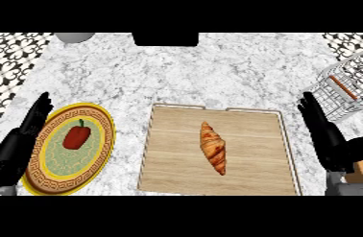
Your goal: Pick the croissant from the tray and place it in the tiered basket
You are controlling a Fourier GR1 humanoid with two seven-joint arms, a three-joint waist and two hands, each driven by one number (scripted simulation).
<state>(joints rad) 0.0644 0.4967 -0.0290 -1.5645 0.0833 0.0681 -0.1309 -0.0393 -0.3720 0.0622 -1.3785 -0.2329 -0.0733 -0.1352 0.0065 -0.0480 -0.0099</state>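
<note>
Lying near the middle of the wooden tray (170, 178), the croissant (213, 147) points lengthwise from the tray's far side toward its near side, slightly slanted, with bare wood all around it. The tray sits on the marbled tabletop (212, 68), with a gap in the middle of the far rim. To its left stands a round plate (99, 149) with a yellow rim and a patterned brown band, and a red pepper (77, 137) rests on it. At the right edge of the view, a white wire tiered basket (339, 94) shows only in part, well apart from the croissant. The left robot hand (32, 121) shows at the left edge beside the plate, fingers straight and pointing away, holding nothing. The right robot hand (320, 128) shows at the right, between the tray and the basket, likewise with straight fingers and nothing in them. Neither touches the croissant.
</note>
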